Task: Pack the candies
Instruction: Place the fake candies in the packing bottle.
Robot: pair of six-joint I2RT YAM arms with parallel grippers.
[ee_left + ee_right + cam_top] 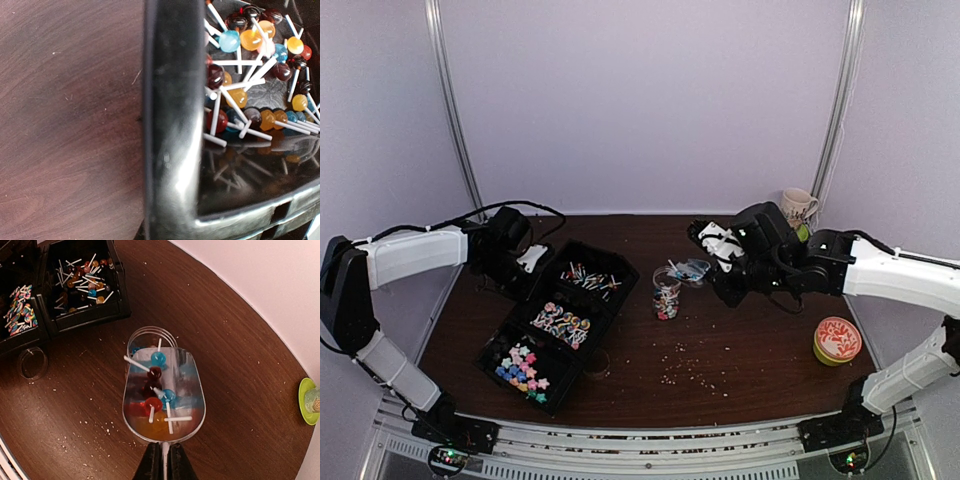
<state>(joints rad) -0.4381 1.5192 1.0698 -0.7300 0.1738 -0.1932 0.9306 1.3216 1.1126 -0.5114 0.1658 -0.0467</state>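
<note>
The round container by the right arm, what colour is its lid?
Lid: orange-red with a pale pattern, best in top external view.

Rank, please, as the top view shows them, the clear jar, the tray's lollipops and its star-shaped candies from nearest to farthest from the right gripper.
From the right gripper, shut on the scoop:
1. Clear jar, just left of it.
2. Lollipops, far compartment of the tray.
3. Star-shaped candies, tray's near compartment.

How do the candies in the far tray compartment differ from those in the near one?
The far candies are round lollipops on white sticks; the near candies are star-like, without sticks. The far ones are mostly orange, dark and blue; the near ones pink, blue, green. Both lie loose in the black tray.
</note>
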